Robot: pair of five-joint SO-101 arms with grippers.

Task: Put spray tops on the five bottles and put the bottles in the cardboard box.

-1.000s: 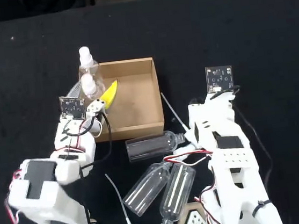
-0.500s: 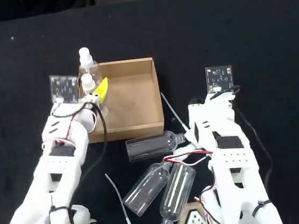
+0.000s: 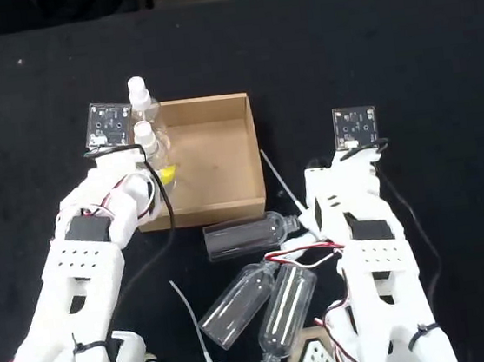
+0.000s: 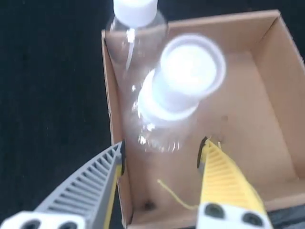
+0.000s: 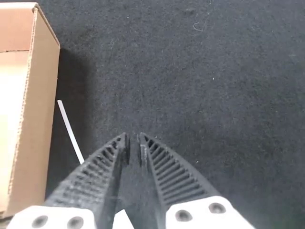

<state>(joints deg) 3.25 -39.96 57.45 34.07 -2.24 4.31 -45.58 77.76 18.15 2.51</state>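
Flanking the capped bottle (image 4: 159, 119) inside the box (image 4: 282, 71), the left tool (image 4: 162, 143) gapes empty; probably light, slick plastic, best gripped mid-body.

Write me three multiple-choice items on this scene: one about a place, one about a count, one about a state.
1. Where do the topless bottles lie?
A in the cardboard box
B on the table, between the box and the arm bases
C upright at the table's far edge

2. How many bottles lie on their sides without tops?
A one
B five
C three

3. What is the left gripper's state?
A open
B shut on a spray top
C shut on a loose tube

Answers:
1 B: the high view shows the topless bottles on the table, outside the cardboard box.
2 C: three lie there, necks bare.
3 A: the left gripper has its fingers well apart, with a capped bottle just ahead of them.
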